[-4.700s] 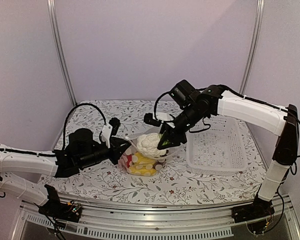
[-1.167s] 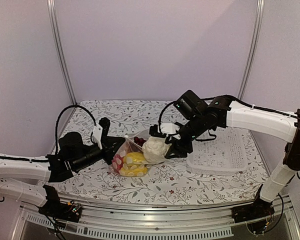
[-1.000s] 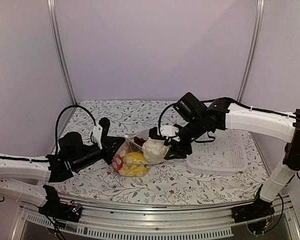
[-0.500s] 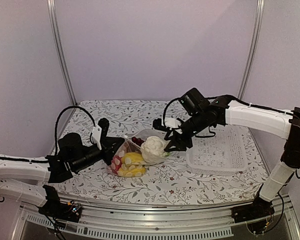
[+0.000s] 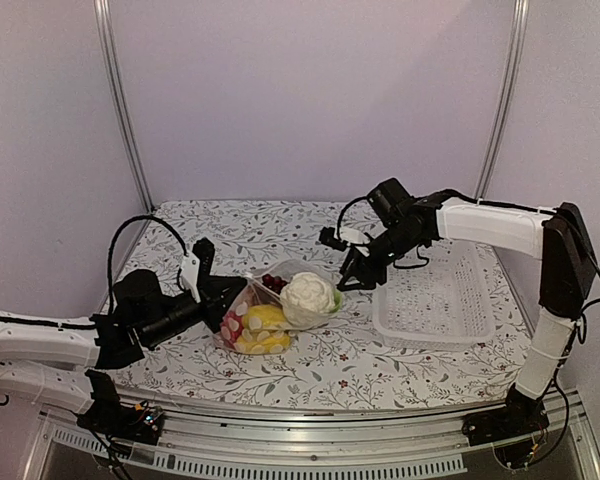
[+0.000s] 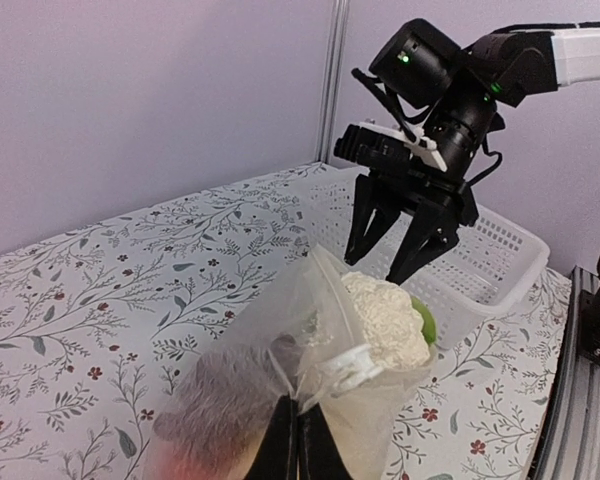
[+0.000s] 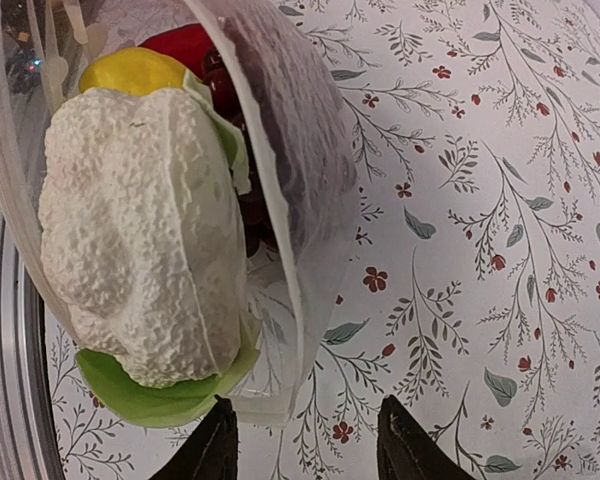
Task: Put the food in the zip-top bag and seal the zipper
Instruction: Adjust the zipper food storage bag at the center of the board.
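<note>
Sitting in 1 zip-top bag (image 7: 298, 120): 1 cauliflower (image 7: 140, 230), 1 grape bunch (image 5: 274, 282).

wide top view; close wrist views share the bag (image 5: 270, 300).

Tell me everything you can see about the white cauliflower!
The cauliflower is a bumpy white lump with light green leaves at one end; it looks like a plastic toy. It lies in the open mouth of the clear zip-top bag, whose plastic wraps around it. A yellow piece and a red piece sit deeper behind it. The right gripper is open close by, not touching it.
</note>
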Robot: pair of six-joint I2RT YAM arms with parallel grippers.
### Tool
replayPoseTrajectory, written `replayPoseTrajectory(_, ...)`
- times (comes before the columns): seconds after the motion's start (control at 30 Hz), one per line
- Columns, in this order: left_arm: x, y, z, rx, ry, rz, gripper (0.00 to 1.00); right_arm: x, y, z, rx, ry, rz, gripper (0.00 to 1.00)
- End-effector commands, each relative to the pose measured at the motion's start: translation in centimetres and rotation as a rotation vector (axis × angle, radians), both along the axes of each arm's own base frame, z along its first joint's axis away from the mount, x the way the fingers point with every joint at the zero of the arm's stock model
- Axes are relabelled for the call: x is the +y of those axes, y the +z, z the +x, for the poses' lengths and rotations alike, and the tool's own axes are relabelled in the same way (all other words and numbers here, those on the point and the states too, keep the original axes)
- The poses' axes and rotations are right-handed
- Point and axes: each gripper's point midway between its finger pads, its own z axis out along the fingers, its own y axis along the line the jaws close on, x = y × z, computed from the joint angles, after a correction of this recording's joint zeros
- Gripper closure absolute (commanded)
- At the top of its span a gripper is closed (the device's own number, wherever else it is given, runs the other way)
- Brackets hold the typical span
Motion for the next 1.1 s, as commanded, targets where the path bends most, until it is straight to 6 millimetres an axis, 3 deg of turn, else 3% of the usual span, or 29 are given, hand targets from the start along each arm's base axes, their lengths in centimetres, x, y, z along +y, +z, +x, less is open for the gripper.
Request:
replayPoseTrajectory(0.0,0.4,0.4,0.0,-0.017,0.008,-0.021,1.00,1.0,-0.1,-0.2,0.039,0.014,0.025,0.54)
replayPoseTrajectory(0.3,0.4,0.6,0.1,-0.017,0.013,-0.018,1.00,2.6,-2.5,-0.4,0.079,0.029,-0.010,0.62)
replayPoseTrajectory(0.43,0.5,0.6,0.2,-0.013,0.023,-0.019,1.00,2.6,-2.7,-0.6,0.097,0.020,-0.025,0.96)
replayPoseTrajectory(0.57,0.6,0.5,0.2,-0.006,0.028,-0.016,1.00,1.4,0.2,-1.5,0.104,-0.016,-0.040,1.00)
replayPoseTrajectory(0.7,0.8,0.2,0.0,-0.002,0.027,-0.016,1.00,0.1,7.3,-3.5,0.121,-0.044,-0.004,1.00)
replayPoseTrajectory(0.73,1.0,-0.1,0.1,-0.001,0.034,-0.018,1.00,-0.2,8.1,-3.8,0.123,-0.051,-0.004,1.00)
replayPoseTrajectory(0.87,0.8,-0.3,0.2,-0.005,0.033,-0.045,1.00,-0.7,9.7,-4.8,0.175,-0.069,-0.006,1.00)
replayPoseTrajectory(1.07,-1.3,-0.3,0.5,0.009,-0.027,-0.030,1.00,-0.4,7.9,-3.7,0.183,-0.083,-0.054,1.00)
